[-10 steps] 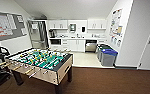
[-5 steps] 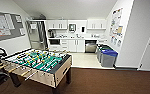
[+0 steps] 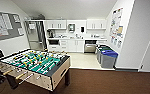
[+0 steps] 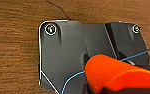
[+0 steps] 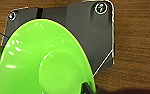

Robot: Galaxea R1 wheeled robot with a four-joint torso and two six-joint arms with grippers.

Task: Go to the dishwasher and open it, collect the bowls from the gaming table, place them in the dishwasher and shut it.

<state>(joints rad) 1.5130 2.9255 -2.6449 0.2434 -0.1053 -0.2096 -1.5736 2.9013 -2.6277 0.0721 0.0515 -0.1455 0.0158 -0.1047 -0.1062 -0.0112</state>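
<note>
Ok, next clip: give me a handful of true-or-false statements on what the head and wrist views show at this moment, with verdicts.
1. A bright green round plastic bowl sits close in front of the right wrist camera. True.
2. The built-in stainless-steel-fronted dishwasher stands at the left end of the kitchen counter. False: it is towards the right end, beside the white cupboard doors.
3. The green-field table-football table is at the left of the head view. True.
4. The thing close to the left wrist camera is blue. False: it is an orange rounded plastic piece.
5. The lid of the nearest grey bin is red. False: it is blue.
6. The floor nearest the robot is dark brown carpet. True.
</note>
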